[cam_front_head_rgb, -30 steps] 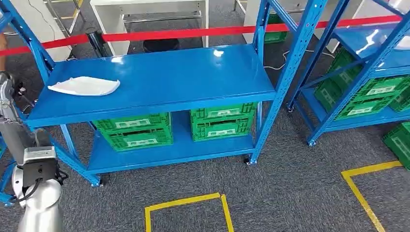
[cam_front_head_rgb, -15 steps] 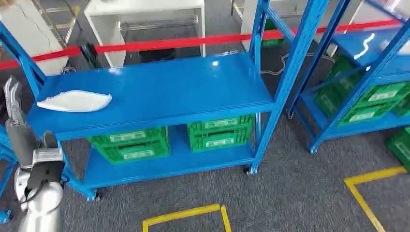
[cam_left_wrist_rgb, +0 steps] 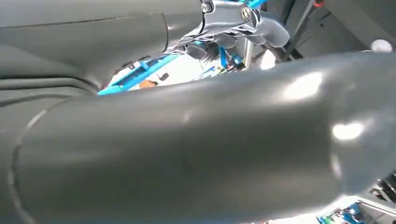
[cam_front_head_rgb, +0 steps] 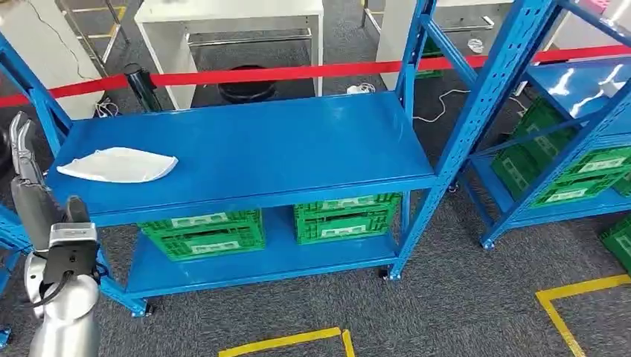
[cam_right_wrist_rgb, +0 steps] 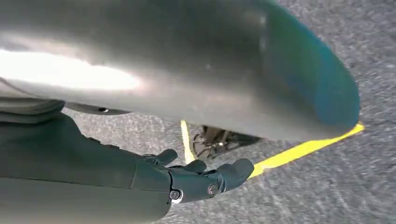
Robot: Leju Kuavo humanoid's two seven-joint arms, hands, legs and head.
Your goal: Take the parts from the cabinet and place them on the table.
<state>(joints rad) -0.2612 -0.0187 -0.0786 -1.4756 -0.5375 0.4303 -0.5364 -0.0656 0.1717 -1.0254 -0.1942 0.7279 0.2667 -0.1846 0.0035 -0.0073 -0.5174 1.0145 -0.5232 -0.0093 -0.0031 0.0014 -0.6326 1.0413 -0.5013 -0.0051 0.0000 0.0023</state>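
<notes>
Left hand raised beside the shelf end; part lies nearer this hand.

The flat white leaf-shaped plastic part (cam_front_head_rgb: 117, 164) rests on the blue metal shelf (cam_front_head_rgb: 283, 149), long axis along it. The left hand (cam_front_head_rgb: 26, 175), fingers extended and empty, stands just beside it; the right hand (cam_right_wrist_rgb: 196, 179), loosely curled and empty, hangs above the floor.

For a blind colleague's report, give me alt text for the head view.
A white part lies at the left end of a blue rack's top shelf, the robot's raised left hand beside that end. Green crates sit on the lower shelf.
</notes>
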